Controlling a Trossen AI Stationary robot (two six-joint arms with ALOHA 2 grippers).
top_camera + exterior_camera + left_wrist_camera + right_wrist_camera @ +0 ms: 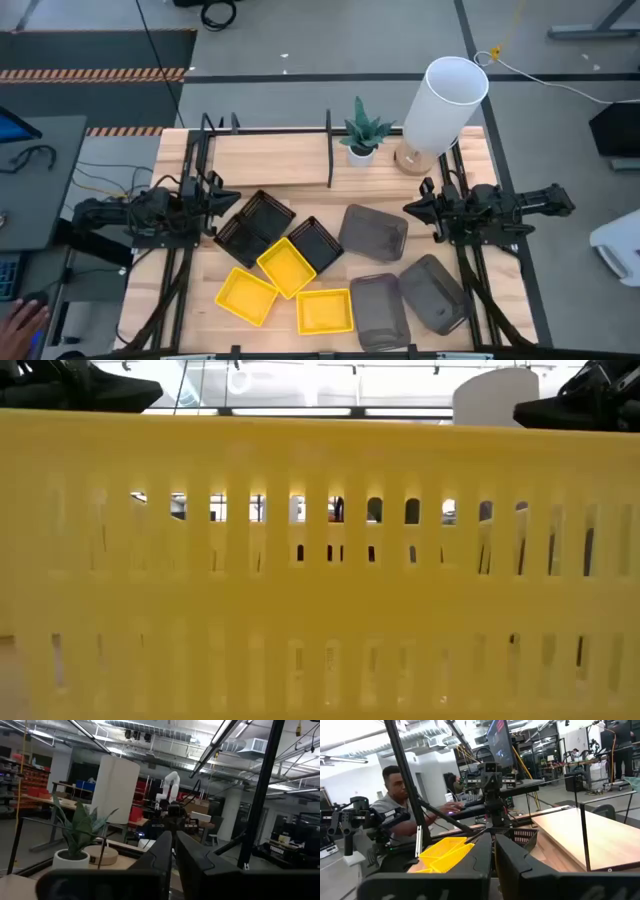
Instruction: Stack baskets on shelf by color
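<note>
Three yellow baskets (288,267) lie flat near the table's near edge, and one of them fills the low view with its slatted wall (320,560). The black baskets (255,222) sit just beyond them, partly overlapping. Three grey baskets (373,232) lie to the right. The shelf (270,160) runs along the far side of the table, and no basket shows on its board. My left gripper (232,200) hovers shut above the table's left side, beside the black baskets. My right gripper (410,207) hovers shut at the right, beside the grey baskets.
A small potted plant (362,130) and a tall white lamp (443,105) stand at the shelf's right end. Black frame rods run down both table sides. A person (395,800) sits beyond the table's left side, with a hand (20,320) at the near-left corner.
</note>
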